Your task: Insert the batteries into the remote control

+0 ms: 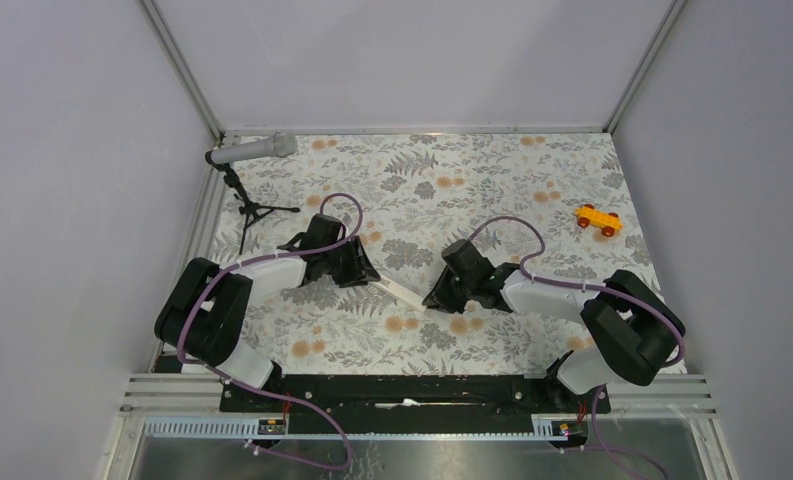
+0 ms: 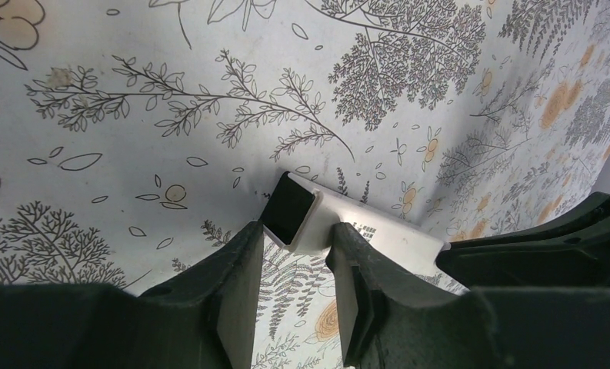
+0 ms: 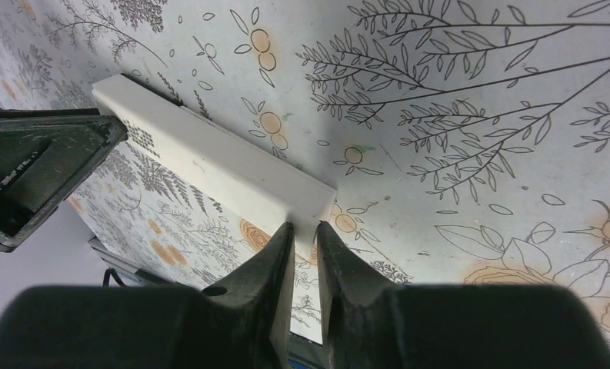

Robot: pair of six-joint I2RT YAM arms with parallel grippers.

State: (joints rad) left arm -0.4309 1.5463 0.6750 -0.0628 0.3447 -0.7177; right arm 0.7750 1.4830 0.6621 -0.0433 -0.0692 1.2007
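Spread wall to wall: a floral tablecloth [image 1: 492, 180], serving only as the work surface. Parked in the far left corner, a grey microphone [image 1: 257, 150] on a black tripod [image 1: 255, 208]; well apart on the far right, an orange toy car [image 1: 598, 219]. Neither part of the job, both safely out of the way. Slung across mid-table, the remote control [image 1: 402, 291], seemingly raised just off the cloth and gripped at both ends, presumably to steady it and angle it for loading. Clamped across the width of the slot end by the left gripper [image 2: 295, 231], jaws part-way apart and pressed against the white sides, leaving the dark rectangular opening [image 2: 288, 207] facing outward and unobstructed. Pinched through the thin thickness of the opposite end by the right gripper [image 3: 305, 231], jaws narrow with only the white edge between them. No sign of the batteries in any view, nor of the cover; impossible to tell whether anything sits inside that dark slot. Judged as a bracing step, with insertion not yet begun.
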